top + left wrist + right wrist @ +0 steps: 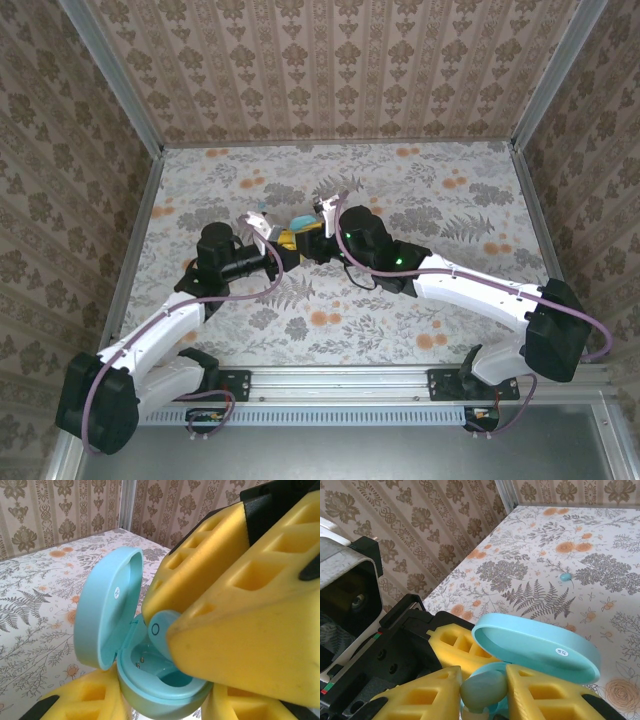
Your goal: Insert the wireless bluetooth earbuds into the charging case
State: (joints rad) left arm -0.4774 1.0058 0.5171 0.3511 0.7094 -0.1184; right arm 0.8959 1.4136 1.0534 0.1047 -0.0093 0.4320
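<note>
The charging case, a light-blue oval, stands open with its lid (pixel 107 610) tipped up to the left and its base (pixel 165 682) showing an empty well with two contact pins. My left gripper (pixel 160 702) is shut on the base, one yellow foam finger on each side. From the upper right, my right gripper (pixel 482 695) is part open around one pale earbud (pixel 484 690), just over the well's rim (pixel 161 630). A second earbud (pixel 565 577) lies on the floral table farther off. In the top view both grippers meet at the case (pixel 300 222) mid-table.
The table (pixel 450 200) is a floral cloth, walled by patterned panels at the back and sides. The left arm's black wrist and camera housing (pixel 355 600) sit close beside my right gripper. Both arms crowd the middle.
</note>
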